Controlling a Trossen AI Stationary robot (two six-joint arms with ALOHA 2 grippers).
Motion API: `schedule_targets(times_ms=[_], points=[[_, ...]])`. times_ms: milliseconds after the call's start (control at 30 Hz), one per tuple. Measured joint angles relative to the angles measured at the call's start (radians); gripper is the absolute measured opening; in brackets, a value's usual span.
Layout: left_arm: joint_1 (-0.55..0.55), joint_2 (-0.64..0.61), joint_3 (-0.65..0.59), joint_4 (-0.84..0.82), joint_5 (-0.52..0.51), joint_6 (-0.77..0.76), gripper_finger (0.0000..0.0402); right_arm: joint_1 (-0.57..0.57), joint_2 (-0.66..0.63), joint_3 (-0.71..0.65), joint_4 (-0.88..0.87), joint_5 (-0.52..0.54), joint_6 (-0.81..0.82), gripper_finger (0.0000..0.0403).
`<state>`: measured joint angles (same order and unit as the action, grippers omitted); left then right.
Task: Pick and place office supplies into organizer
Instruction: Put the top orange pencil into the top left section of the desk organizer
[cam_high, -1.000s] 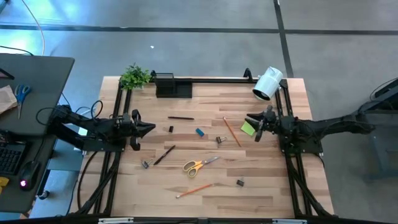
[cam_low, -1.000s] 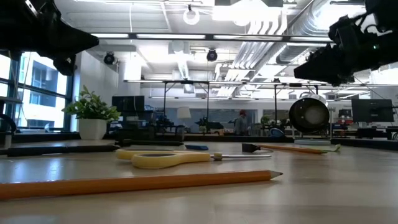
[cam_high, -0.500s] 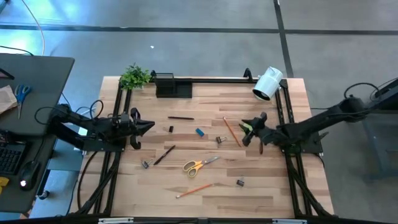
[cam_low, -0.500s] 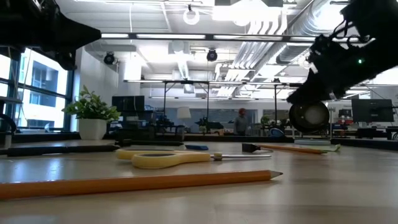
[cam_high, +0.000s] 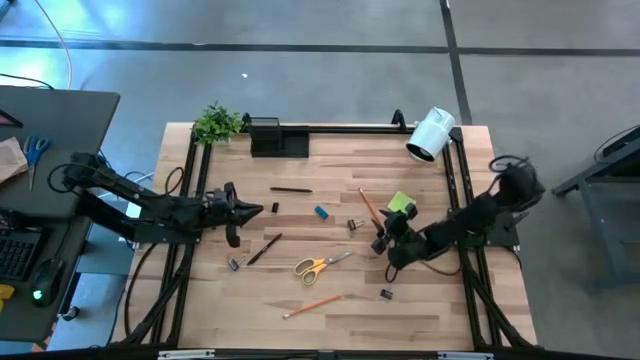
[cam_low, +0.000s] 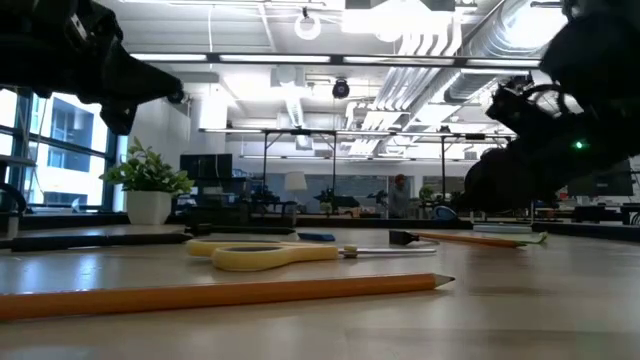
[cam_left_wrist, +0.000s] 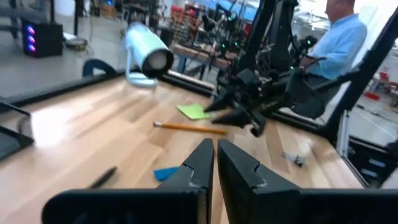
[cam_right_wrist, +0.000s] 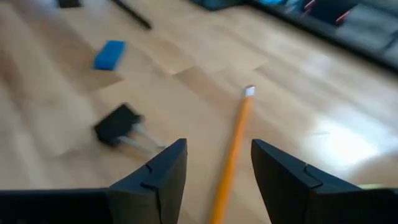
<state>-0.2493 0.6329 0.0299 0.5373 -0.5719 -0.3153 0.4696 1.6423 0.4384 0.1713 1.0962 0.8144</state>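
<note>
The loose supplies lie flat on the wooden table: yellow-handled scissors (cam_high: 320, 265), an orange pencil (cam_high: 372, 212), a second pencil (cam_high: 312, 305), two black pens (cam_high: 290, 189) (cam_high: 264, 249), the lime-green pad (cam_high: 401, 203), the blue block (cam_high: 321, 212) and binder clips (cam_high: 354, 225) (cam_high: 386, 293). The black organizer (cam_high: 277, 140) stands at the far edge. My right gripper (cam_high: 380, 242) hangs open above the near end of the first pencil (cam_right_wrist: 233, 155), its fingers on either side and clear of it. My left gripper (cam_high: 252, 210) is shut and hovers over the table's left part.
A white cylinder (cam_high: 430, 134) lies at the far right corner and a small green plant (cam_high: 217, 123) stands at the far left one. A black frame rail (cam_high: 452, 180) runs along the table's sides. A person (cam_left_wrist: 339, 43) sits beyond the right edge.
My right arm has swung from the table's right edge toward the middle and the near side, tipping downward until its gripper hangs over the orange pencil; the green pad now shows uncovered behind it. My left gripper has moved a little toward the table's right.
</note>
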Motion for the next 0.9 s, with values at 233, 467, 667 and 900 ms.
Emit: schedule_targets(times_ms=[233,467,667,900], points=[[0.0,0.171,0.0,0.186,0.009,-0.014,0.0012,0.026,0.069,-0.001,-0.024,0.006,0.099,0.0163],[0.0,0.334,0.0,0.31,0.007,-0.015,0.0012,0.02,0.179,0.0,-0.014,-0.012,0.21,0.0162],[0.0,0.429,0.0,0.402,0.006,-0.026,0.0012,0.016,0.208,0.001,-0.014,-0.005,0.266,0.0147],[0.0,0.451,0.001,0.428,0.006,-0.027,0.0012,0.019,0.253,0.002,0.001,0.013,0.372,0.0087]])
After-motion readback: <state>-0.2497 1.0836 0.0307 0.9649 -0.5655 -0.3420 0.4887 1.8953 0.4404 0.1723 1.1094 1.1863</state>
